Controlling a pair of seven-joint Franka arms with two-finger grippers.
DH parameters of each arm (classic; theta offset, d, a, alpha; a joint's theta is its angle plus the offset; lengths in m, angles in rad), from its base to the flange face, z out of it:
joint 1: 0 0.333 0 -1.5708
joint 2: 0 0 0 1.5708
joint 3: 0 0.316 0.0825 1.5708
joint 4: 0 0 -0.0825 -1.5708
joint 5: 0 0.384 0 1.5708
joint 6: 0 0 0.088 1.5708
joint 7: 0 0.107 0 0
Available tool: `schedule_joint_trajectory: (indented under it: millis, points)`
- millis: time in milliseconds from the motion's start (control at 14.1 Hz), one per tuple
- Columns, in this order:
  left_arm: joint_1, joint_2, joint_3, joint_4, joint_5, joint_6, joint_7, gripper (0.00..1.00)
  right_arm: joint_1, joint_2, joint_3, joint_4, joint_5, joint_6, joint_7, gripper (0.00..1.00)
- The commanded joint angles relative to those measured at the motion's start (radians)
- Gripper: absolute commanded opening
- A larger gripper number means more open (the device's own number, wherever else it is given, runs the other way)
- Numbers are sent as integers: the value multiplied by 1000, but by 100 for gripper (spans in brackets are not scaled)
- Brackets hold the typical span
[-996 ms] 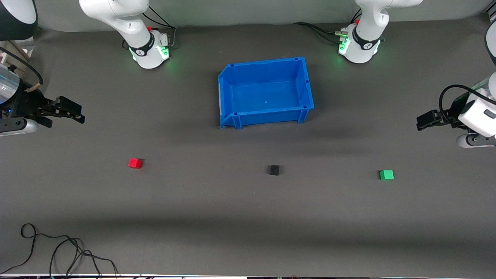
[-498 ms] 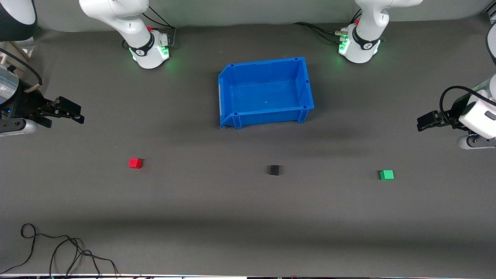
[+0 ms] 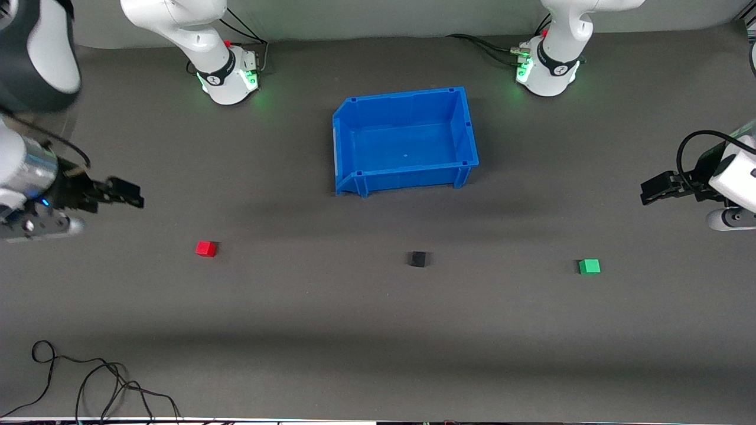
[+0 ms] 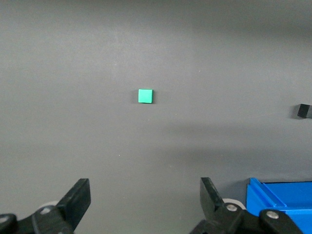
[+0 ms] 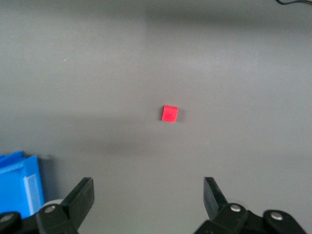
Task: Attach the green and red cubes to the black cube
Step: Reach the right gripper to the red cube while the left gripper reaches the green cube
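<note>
The red cube (image 3: pixel 206 248) lies on the grey table toward the right arm's end; it also shows in the right wrist view (image 5: pixel 169 113). The black cube (image 3: pixel 418 258) lies mid-table and shows in the left wrist view (image 4: pixel 303 110). The green cube (image 3: pixel 589 266) lies toward the left arm's end and shows in the left wrist view (image 4: pixel 145 96). My right gripper (image 3: pixel 131 195) is open and empty, up over the table near the red cube. My left gripper (image 3: pixel 649 194) is open and empty, up over the table near the green cube.
An empty blue bin (image 3: pixel 466 127) stands between the arm bases, farther from the front camera than the black cube. Loose black cables (image 3: pixel 88 381) lie at the table's front edge toward the right arm's end.
My right gripper has moved toward the red cube and lower in the front view. My left gripper has shifted slightly toward the table's end. The cubes have not moved.
</note>
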Motion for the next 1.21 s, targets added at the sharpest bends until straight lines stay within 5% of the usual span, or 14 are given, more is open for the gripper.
schedule_joint_trajectory:
  millis: [0,498,854,1139]
  points:
    - [2,35,9,28,0,-26,2,100,-1,23,-4,-109,-22,138,-17,99]
    - [92,162,12,-14,7,3,-215,100,-16,90,-18,-347,-17,479,-17,99]
    - [98,187,11,-148,-6,244,-520,100,-15,161,-18,-493,-15,761,-7,96]
    - [123,221,11,-235,-46,353,-762,100,-16,261,-18,-507,-12,914,-3,96]
